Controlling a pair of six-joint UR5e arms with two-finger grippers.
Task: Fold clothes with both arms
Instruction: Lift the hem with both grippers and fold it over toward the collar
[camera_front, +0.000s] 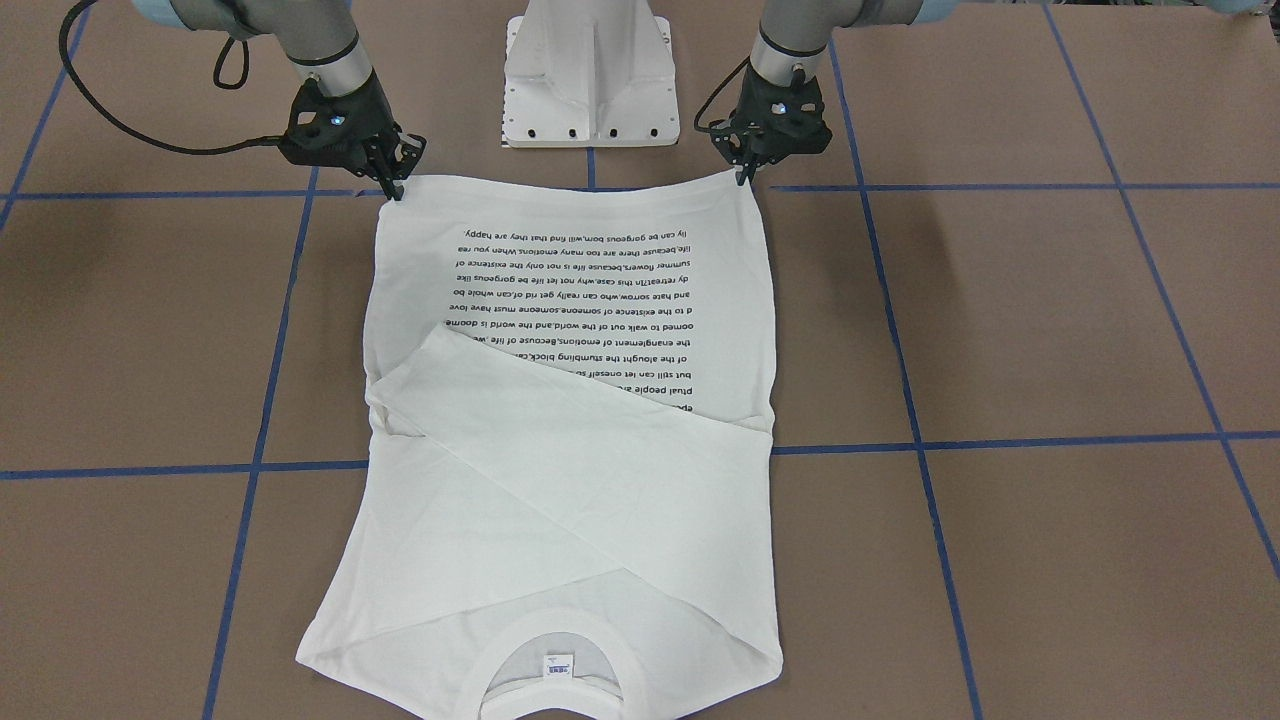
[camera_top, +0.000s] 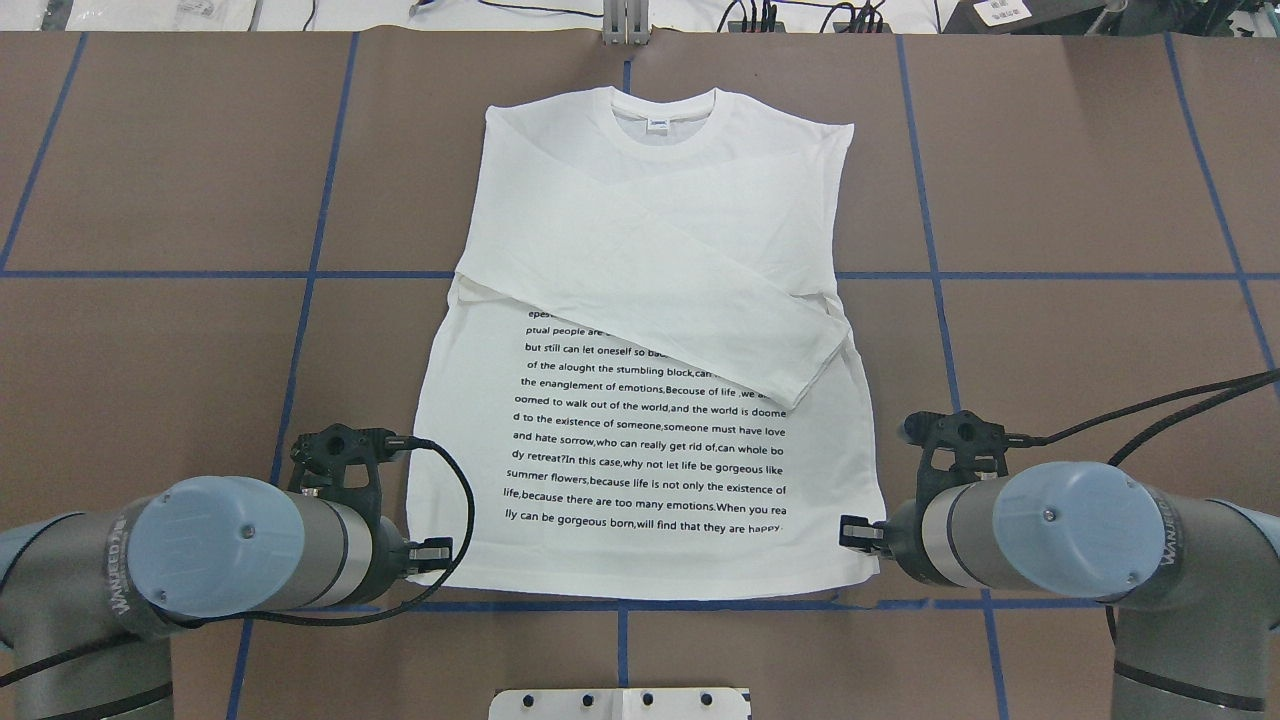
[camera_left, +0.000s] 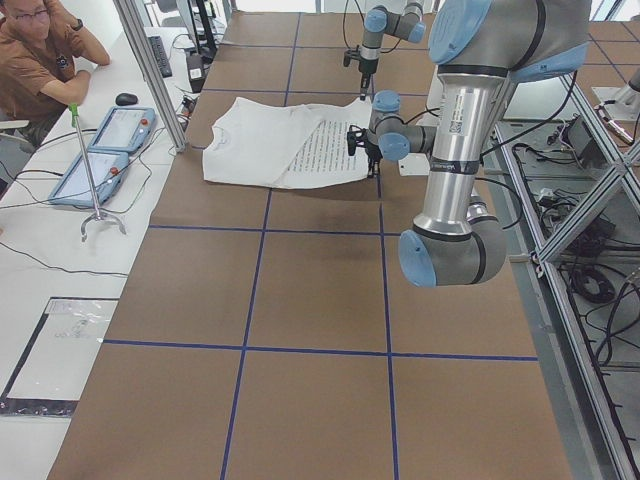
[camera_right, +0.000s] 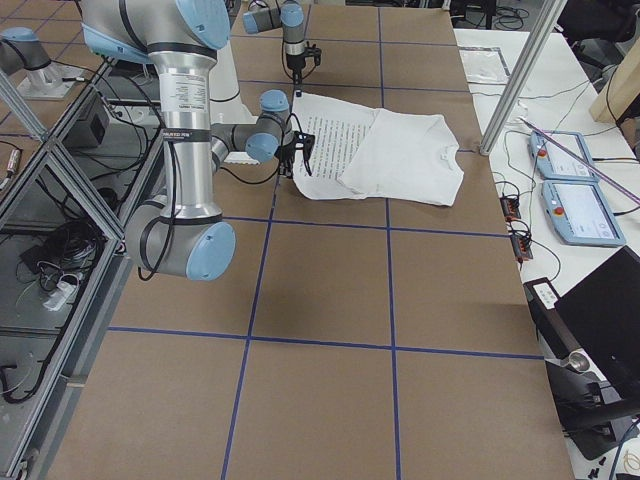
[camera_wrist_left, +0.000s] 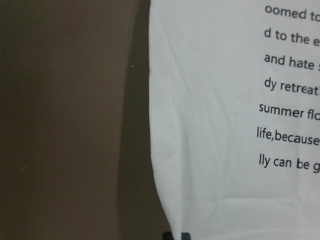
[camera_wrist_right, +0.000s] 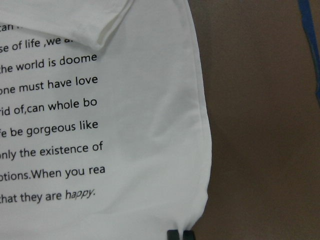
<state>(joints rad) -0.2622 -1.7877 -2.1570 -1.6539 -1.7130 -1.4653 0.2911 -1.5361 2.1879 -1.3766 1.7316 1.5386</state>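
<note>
White cotton, the shirt (camera_top: 640, 300) lies flat and print-up in the middle of the brown tabletop (camera_top: 150, 180), collar (camera_top: 662, 125) at 12 o'clock from the robot and hem at 6 o'clock in the overhead view. Both sleeves (camera_top: 700, 300) are already crossed over the chest, so the body looks ready to be doubled lengthwise. That would explain the grips: the left end effector (camera_front: 745, 178) is pinched on the hem corner at 7 o'clock and the right end effector (camera_front: 393, 188) on the corner at 5 o'clock, the fingers of each together on the cloth, holding the hem taut between them. The path toward 12 o'clock holds only blue tape lines (camera_top: 312, 200). The white base (camera_front: 590, 90) sits just behind the hem, and an operator (camera_left: 35, 60) sits well apart beyond the collar end.
</note>
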